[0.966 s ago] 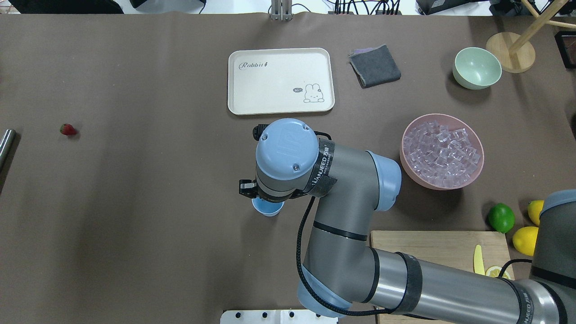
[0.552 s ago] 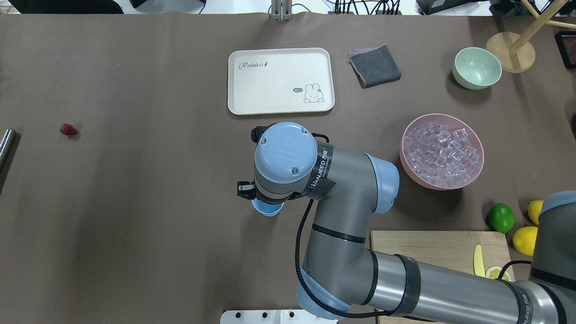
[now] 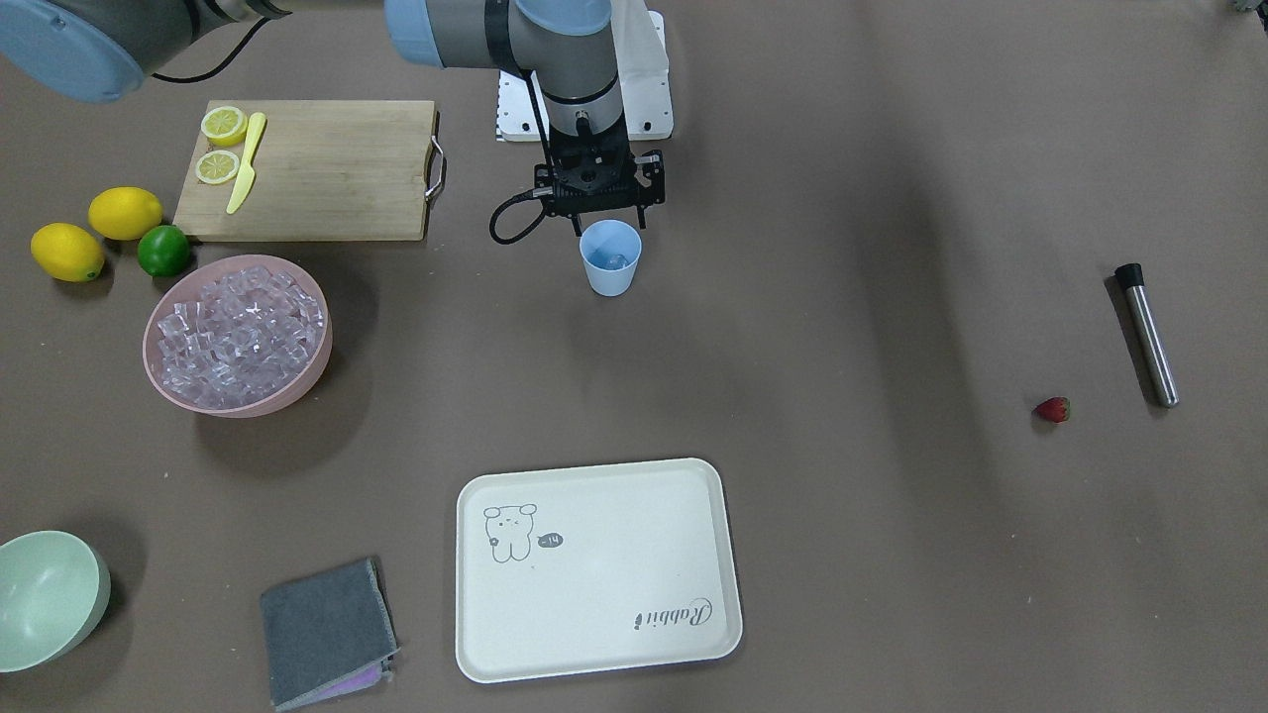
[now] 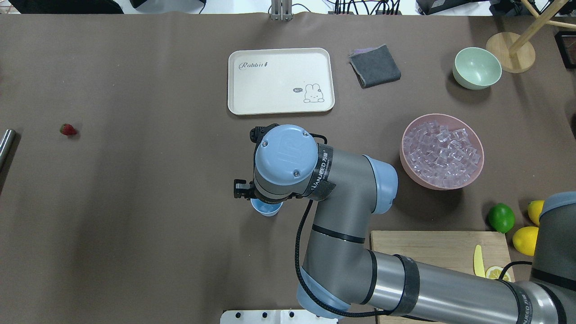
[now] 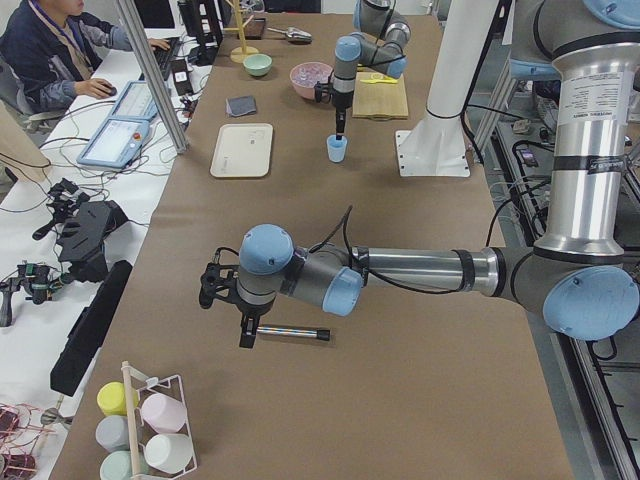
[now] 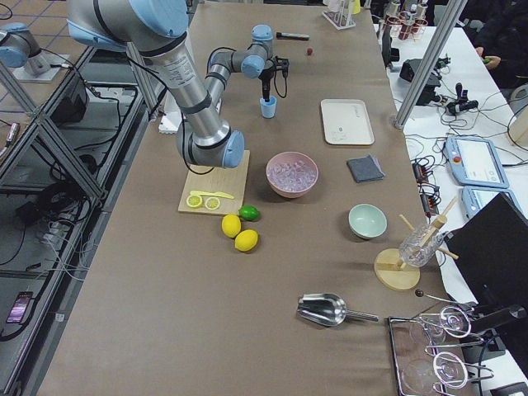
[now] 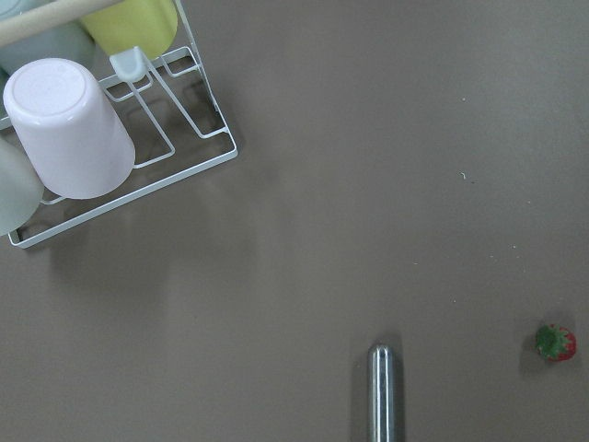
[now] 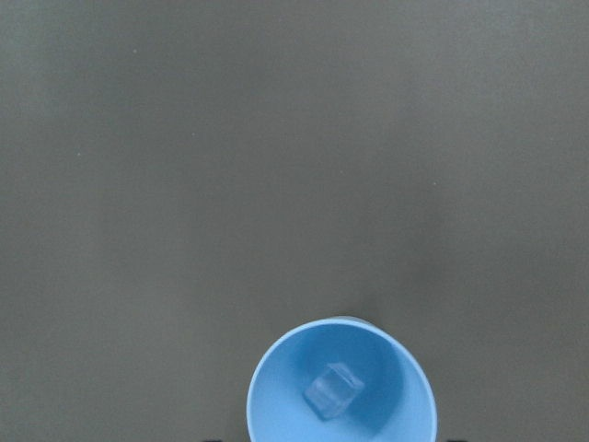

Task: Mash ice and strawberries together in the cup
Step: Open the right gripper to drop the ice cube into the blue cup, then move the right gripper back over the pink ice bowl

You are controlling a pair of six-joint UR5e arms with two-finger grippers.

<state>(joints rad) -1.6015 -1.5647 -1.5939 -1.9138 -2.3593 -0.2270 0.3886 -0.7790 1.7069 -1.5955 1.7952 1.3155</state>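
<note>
Ice (image 8: 333,390) (one cube) is sitting inside the cup (image 3: 606,279), right gripper (image 3: 608,224) hanging just above, jaws apart; strawberry (image 3: 1052,409) is lying well apart on the table (image 3: 842,297); left gripper (image 5: 247,335) is showing too little to tell its state.

The right arm's black two-finger claw (image 3: 608,220) points straight down from a vertical wrist, fingers spread apart. The left arm's black claw (image 5: 247,337) also hangs downward, its finger spacing unreadable.

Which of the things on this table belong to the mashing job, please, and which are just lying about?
Job: cup, ice cube inside it, pink bowl of ice, strawberry, steel rod (probably the masher).
Lying about: tray, grey cloth, green bowl, lemons, lime, cutting board.
</note>
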